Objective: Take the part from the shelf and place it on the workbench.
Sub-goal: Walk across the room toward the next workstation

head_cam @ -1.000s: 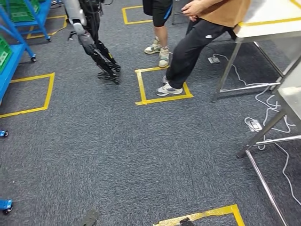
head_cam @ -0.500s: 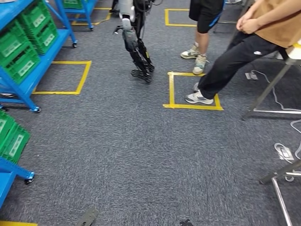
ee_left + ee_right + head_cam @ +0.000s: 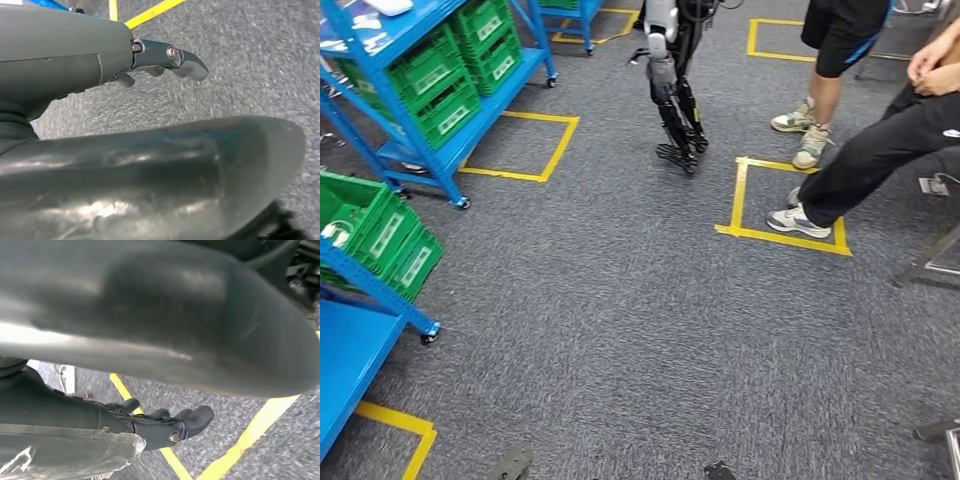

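I see my left hand (image 3: 113, 55) and right hand (image 3: 113, 425) hanging over the grey carpet (image 3: 622, 300), fingers stretched out and holding nothing, with the blue shelf (image 3: 433, 110) of green bins (image 3: 444, 85) well ahead of my left hand.

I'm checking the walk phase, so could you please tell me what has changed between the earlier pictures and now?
The camera has swung left as the robot turns: the blue shelf with green crates has come into the head view, and the workbench legs have slid out on the right. The things themselves have not visibly moved. The other robot and the seated person's leg are as before. The left robot hand and right robot hand hold nothing.
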